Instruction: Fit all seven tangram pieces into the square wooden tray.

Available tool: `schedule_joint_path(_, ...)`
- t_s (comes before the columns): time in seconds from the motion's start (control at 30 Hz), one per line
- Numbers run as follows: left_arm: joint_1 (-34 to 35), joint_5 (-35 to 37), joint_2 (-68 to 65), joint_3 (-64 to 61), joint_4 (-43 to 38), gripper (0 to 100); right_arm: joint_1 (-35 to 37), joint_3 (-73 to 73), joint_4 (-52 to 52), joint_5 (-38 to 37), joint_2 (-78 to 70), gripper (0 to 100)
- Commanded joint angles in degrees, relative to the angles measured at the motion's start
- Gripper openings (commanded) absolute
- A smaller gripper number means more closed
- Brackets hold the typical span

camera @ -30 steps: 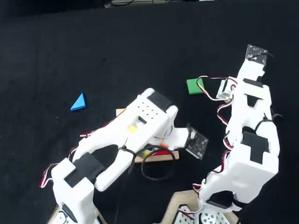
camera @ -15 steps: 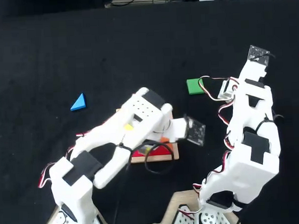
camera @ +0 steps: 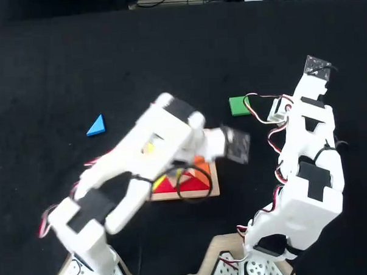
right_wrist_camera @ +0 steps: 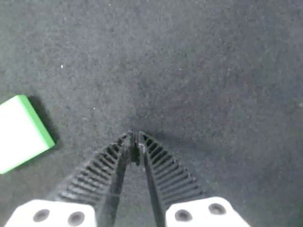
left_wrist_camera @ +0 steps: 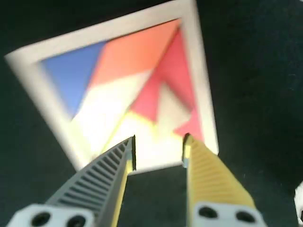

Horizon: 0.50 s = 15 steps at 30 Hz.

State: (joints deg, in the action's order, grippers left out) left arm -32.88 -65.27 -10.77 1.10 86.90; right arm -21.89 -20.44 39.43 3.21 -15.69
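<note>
Two pieces lie outside the square wooden tray (camera: 215, 183), small blue triangle (camera: 96, 126) far-left, green square block (camera: 239, 105) far-right; left gripper (left_wrist_camera: 159, 139) hangs spread, empty above the tray, right gripper (right_wrist_camera: 135, 141) pressed together, likely parked.

The high camera overlooks the whole table (camera: 58, 51); the left wrist camera closely shares its tray (left_wrist_camera: 94, 38).
</note>
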Motion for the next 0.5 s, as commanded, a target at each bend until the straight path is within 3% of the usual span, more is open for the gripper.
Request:
schedule_joint_path(0.0,7.08,5.71,13.63,12.09,8.97,11,-0.53,3.38,-0.44,0.53,0.66,1.2)
schedule_joint_path(0.13,16.66,14.33,21.54,14.2,10.46,5,-0.35,4.09,1.41,0.35,0.75,1.2)
schedule_joint_path(0.23,25.45,24.88,24.7,11.38,10.37,3,0.09,8.48,7.21,-1.05,0.75,1.2)
schedule_joint_path(0.33,34.77,37.63,26.55,2.59,6.42,3,3.25,15.08,18.46,-11.25,1.63,1.2)
schedule_joint_path(0.47,44.79,50.99,29.98,-17.63,-8.88,3,12.31,20.53,34.2,-30.33,3.91,1.1)
